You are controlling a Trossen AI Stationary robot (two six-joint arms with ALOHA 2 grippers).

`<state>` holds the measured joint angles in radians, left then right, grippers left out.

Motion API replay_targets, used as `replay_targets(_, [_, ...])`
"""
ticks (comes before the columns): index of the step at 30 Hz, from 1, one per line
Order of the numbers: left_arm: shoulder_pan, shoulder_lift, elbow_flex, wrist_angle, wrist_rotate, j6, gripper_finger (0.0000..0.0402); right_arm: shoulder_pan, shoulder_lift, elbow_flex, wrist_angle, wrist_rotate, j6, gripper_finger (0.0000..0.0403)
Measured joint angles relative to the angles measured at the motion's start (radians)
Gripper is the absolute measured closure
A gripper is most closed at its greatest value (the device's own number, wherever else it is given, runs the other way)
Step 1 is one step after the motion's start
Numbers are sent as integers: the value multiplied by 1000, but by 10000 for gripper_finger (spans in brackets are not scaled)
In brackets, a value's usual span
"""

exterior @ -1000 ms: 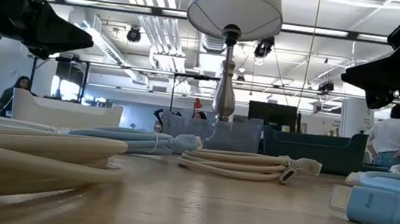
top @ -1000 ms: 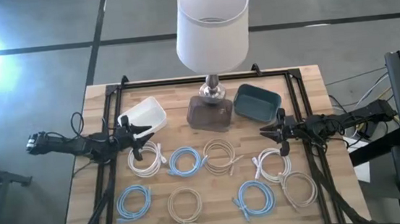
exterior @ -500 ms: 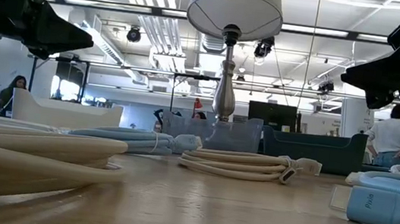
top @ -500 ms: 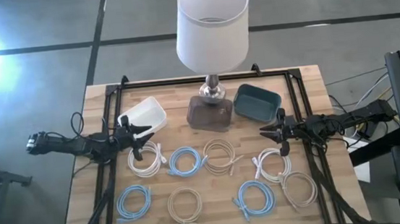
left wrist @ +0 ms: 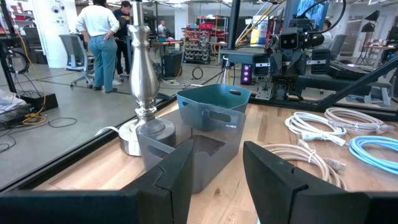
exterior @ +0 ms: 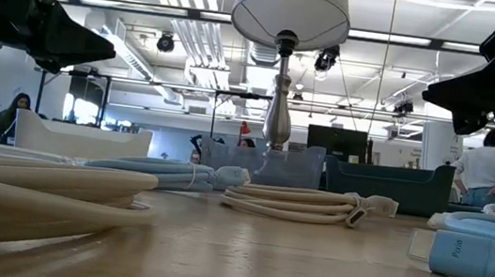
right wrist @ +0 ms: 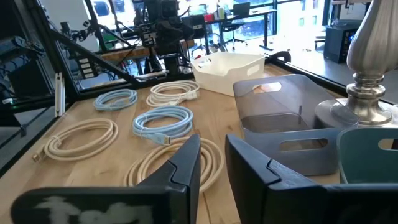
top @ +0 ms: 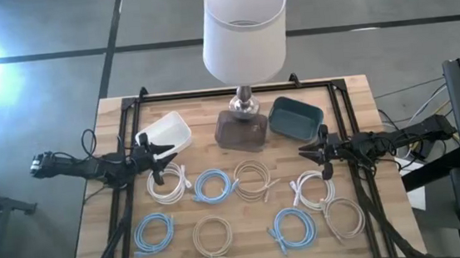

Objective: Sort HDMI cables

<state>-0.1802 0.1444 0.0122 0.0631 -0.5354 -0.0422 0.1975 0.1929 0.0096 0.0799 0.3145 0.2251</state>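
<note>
Cables point(top: 253, 180) coiled across worktop point(top: 352, 93), none binned yet.
High: left gripper point(top: 156, 159) spread beside white bin point(top: 166, 134); right gripper point(top: 318, 156) spread by white coil point(top: 312, 189); best to drop squarely over one coil, pinch all loops together.
Low: "Philo"-like print on blue plug point(exterior: 471, 260), uncertain.
Wrists: white lettering on right gripper, hard to read.

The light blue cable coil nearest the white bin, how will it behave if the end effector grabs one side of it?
The light blue cable coil is thin cable wound in loose loops with a small tie around them, so it would probably sag but hold together. It looks light. Its plug end sticks out of the ring and could snag the beige coil lying close beside it.
</note>
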Motion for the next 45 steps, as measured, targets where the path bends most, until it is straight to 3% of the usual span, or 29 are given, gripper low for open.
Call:
replay_targets(11, [0,0,0,0,0,0,259,0,0,0,0,0,0,316])
replay_targets(28, [0,0,0,4,0,39,259,-1,0,0,41,6,53,331])
replay_targets(32, [0,0,0,7,0,39,259,-1,0,0,67,7,-41,324])
replay_targets(35, [0,0,-1,13,0,36,259,-2,1,0,124,26,-224,321])
replay_targets(40, [0,0,-1,16,19,-108,259,-2,0,0,280,32,-442,327])
replay_targets(45, [2,2,-1,42,-102,-122,259,-2,0,0,427,100,-521,332])
